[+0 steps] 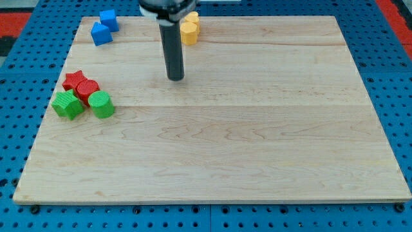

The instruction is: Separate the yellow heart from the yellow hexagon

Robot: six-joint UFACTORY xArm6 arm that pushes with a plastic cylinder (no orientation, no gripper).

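Two yellow blocks sit touching near the view's top centre. The lower one (188, 34) is the hexagon and the upper one (191, 20), partly hidden behind it, is the heart. My tip (175, 78) rests on the board below and slightly left of them, a clear gap away.
Two blue blocks (107, 19) (101, 33) lie at the top left. At the left edge a red star (75, 80), a red block (87, 89), a green star (67, 104) and a green cylinder (101, 104) cluster together. The wooden board (257, 129) sits on a blue pegboard.
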